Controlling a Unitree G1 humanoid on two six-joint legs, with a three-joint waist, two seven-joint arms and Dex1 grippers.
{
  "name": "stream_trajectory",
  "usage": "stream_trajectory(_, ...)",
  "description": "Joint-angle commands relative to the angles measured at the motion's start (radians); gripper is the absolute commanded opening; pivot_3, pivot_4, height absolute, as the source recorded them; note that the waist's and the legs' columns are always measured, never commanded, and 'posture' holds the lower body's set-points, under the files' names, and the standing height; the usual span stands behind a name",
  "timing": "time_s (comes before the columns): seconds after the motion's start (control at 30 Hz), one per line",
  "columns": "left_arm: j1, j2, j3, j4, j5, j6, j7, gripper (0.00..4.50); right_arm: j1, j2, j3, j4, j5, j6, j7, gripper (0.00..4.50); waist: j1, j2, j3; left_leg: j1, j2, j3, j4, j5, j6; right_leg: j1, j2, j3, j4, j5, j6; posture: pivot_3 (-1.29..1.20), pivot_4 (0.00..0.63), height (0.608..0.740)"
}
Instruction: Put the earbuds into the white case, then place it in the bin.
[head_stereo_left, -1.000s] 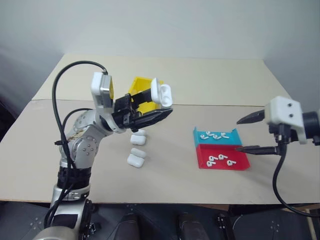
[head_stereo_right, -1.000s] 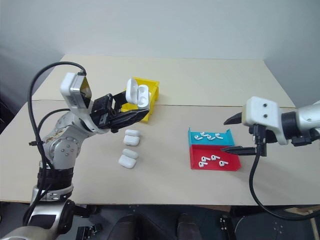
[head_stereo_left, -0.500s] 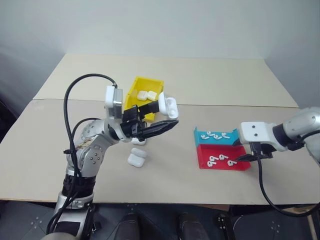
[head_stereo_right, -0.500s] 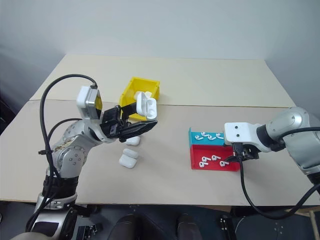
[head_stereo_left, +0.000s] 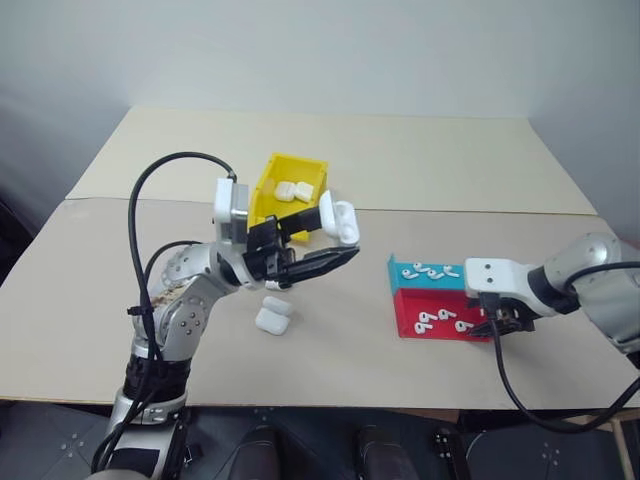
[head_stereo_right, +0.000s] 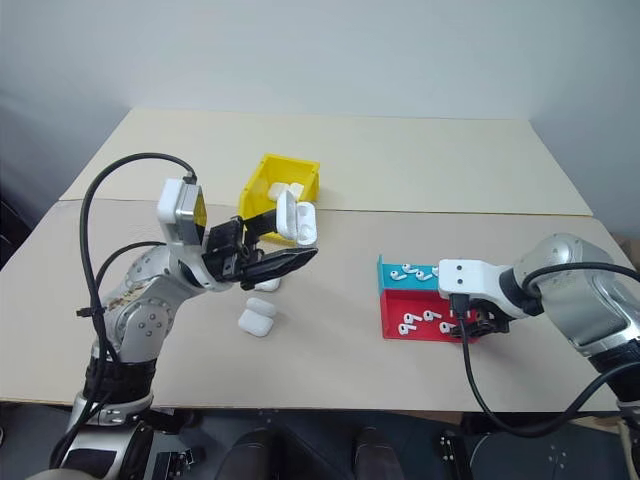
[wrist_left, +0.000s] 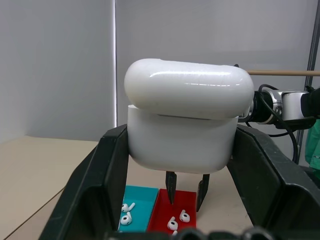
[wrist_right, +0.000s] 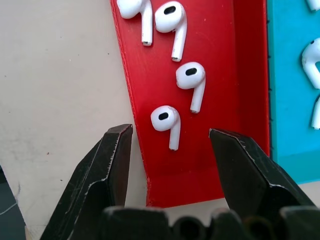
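My left gripper is shut on the white case, held in the air in front of the yellow bin. The case has its lid open. My right gripper points down at the right end of the red tray and is open. In the right wrist view one earbud lies between the fingers, untouched. One finger is over the table and the other over the tray. More earbuds lie further along the red tray.
A teal tray with several earbuds adjoins the red one at the back. Two white cases lie in the bin. Two loose cases rest on the table below my left gripper. The table's front edge is a short way in front of the red tray.
My right gripper has dropped from mid-air to the right end of the red tray, tipped downward, and narrowed its fingers. My left gripper with the case has sunk a little.
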Motion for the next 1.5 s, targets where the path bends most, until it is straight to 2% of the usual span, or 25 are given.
stream_trajectory(0.03, 0.002, -0.011, -0.004, -0.049, -0.006, -0.019, 0.012, 2.81, 0.009, 0.011, 0.007, -0.004, -0.038, 0.009, -0.021, 2.93, 0.000, 0.000, 0.000, 0.000, 0.000, 0.000, 0.000, 0.000, 0.000, 0.000, 0.000, 0.000, 0.000, 0.000, 0.000, 0.00, 0.150, 0.740)
stream_trajectory(0.9, 0.028, 0.010, 0.006, -0.080, -0.022, 0.001, 0.041, 2.81, 0.032, 0.063, -0.010, -0.003, -0.044, 0.011, -0.034, 2.93, -0.001, 0.000, 0.000, 0.000, 0.000, 0.000, 0.000, 0.000, 0.000, 0.000, 0.000, 0.000, 0.000, 0.000, 0.000, 0.00, 0.150, 0.740)
stream_trajectory(1.5, 0.027, 0.010, 0.005, -0.083, -0.024, -0.001, 0.049, 2.81, 0.026, 0.047, -0.014, -0.032, -0.025, 0.003, -0.027, 2.93, 0.000, 0.000, 0.000, 0.000, 0.000, 0.000, 0.000, 0.000, 0.000, 0.000, 0.000, 0.000, 0.000, 0.000, 0.000, 0.00, 0.150, 0.740)
